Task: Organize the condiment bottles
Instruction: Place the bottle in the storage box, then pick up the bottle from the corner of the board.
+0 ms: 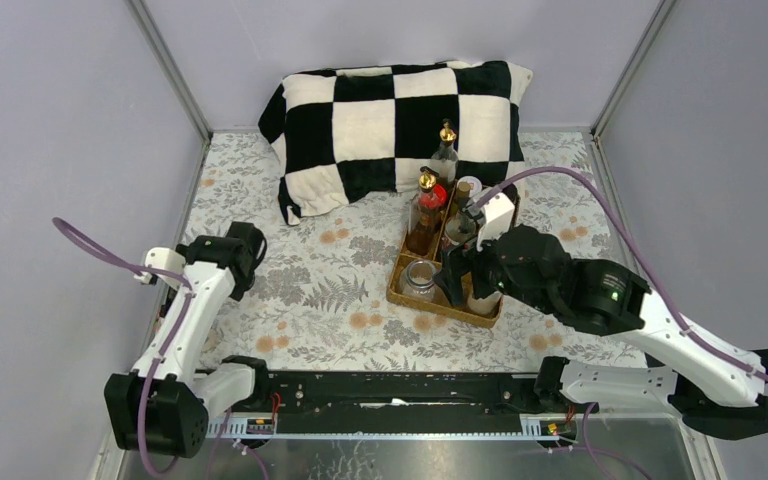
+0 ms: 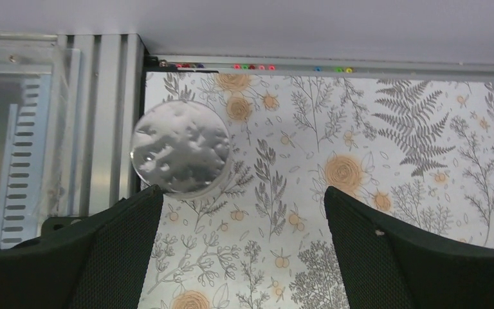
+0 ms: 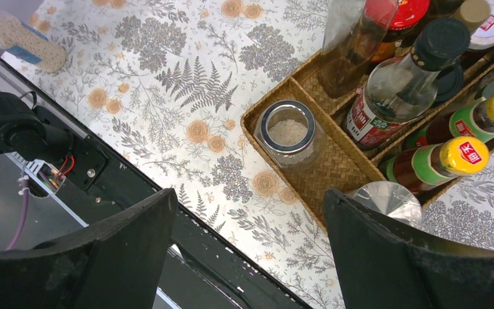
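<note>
A bold black-and-white chequer is displayed on the pillow (image 1: 390, 120). The tablecloth (image 1: 300, 280) is printed white, scattered with grey ferns and orange blossoms. The tray (image 3: 347, 174) is woven in warm brown. Bright yellow is seen on the caps of the yellow-capped bottles (image 3: 463, 158), with green and red on their labels. The clear bottle (image 3: 392, 90) is topped in black and labelled red and white. A silver rim is shown on the jar (image 3: 287, 132). Gold is spotted on the gold-topped bottles (image 1: 446, 150). The arms (image 1: 185, 320) are finished in white and black, and the cables (image 1: 90, 245) in purple.

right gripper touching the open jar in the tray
Apart. The right wrist view shows the right gripper open and clear of the open jar, tablecloth and tray visible between.
</note>
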You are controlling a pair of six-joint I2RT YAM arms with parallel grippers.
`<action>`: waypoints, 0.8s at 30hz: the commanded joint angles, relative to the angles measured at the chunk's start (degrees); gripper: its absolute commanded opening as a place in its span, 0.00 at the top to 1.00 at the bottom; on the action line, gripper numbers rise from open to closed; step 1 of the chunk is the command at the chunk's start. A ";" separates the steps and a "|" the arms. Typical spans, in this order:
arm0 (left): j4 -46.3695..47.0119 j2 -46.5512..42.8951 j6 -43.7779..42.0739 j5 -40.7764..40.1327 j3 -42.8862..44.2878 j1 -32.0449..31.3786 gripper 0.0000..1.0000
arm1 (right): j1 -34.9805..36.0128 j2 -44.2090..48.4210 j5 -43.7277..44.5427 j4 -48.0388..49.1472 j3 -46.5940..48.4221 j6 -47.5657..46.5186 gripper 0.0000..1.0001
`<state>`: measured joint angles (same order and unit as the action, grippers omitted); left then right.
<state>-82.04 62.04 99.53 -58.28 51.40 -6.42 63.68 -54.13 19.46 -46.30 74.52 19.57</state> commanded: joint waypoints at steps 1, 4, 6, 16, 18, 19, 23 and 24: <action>-0.64 -1.62 -3.84 -2.55 -0.89 2.72 0.01 | -0.16 -0.38 -1.54 2.62 -1.43 -0.03 0.10; -0.61 -1.67 -4.56 -1.74 -0.74 3.77 0.01 | -0.19 -0.39 -1.72 3.08 -2.13 -0.15 0.10; -0.91 -1.28 -4.55 -1.41 -0.60 4.75 0.01 | -0.14 -0.36 -1.79 3.15 -2.48 -0.15 0.10; 1.09 1.93 -8.70 3.73 -0.39 14.13 0.01 | -0.16 1.35 -1.73 4.02 -5.12 -0.63 0.10; 2.55 3.75 -10.20 6.39 -0.66 16.80 0.01 | -0.14 1.71 -1.78 4.28 -5.66 -0.74 0.10; 3.52 4.61 -10.83 7.32 -0.74 17.56 0.01 | -0.14 1.81 -1.67 4.35 -5.84 -0.83 0.10; 6.67 6.36 -11.97 8.35 -2.36 19.22 0.01 | -0.14 2.37 -1.11 3.93 -6.39 -1.25 0.10; 7.57 6.35 -12.43 8.47 -2.80 19.66 0.01 | -0.14 2.52 -0.83 3.97 -6.55 -1.43 0.10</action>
<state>-78.56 67.79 89.52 -51.90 50.41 11.57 63.68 -52.84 18.46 -43.79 68.36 19.46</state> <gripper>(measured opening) 0.987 0.902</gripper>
